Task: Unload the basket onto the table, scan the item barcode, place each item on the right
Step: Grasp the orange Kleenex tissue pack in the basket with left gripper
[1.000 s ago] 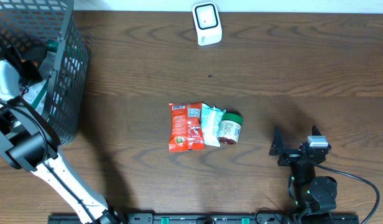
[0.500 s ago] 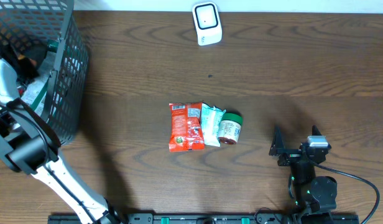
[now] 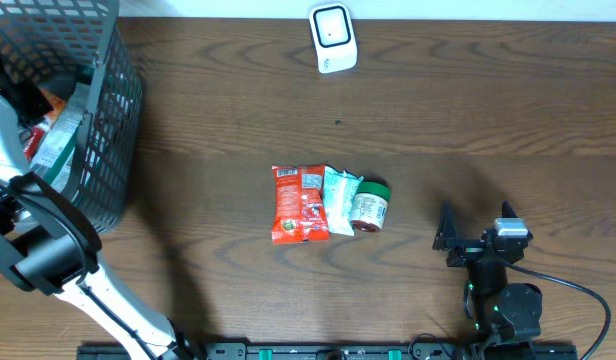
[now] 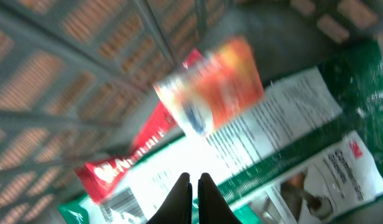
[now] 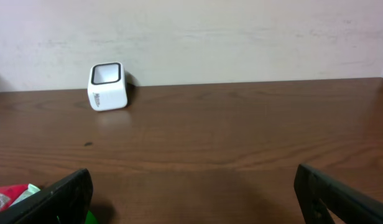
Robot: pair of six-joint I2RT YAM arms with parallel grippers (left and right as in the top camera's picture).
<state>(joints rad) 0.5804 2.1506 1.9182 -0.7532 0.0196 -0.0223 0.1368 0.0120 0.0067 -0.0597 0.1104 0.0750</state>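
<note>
Since a second ago my left gripper [image 4: 193, 183] has gone from half open to fully shut. In the overhead view the left arm has leaned toward the frame's edge and the packets in the basket have shifted.

Close around the fingertips is a clutter of packaging: an orange packet [image 4: 216, 84] just ahead of them and a red wrapper [image 4: 132, 152] off to their left, both resting over the green-and-white package [image 4: 291, 118]. Beyond these the wire basket [image 3: 118, 120] hems the gripper in with mesh. Well apart from it, out on the table [image 3: 488, 120], a red snack bag [image 3: 298, 205], a pale packet [image 3: 338, 200] and a green-lidded jar [image 3: 370, 207] lie side by side. The white scanner [image 3: 332, 38] stands farther off still.

The left jaws meet tip to tip over the package's white printed face; blur keeps me from telling whether they pinch it. My right gripper [image 5: 194, 193] stands wide open and empty.

The green-and-white package lies directly beneath the left fingertips, stretching away to their right.
</note>
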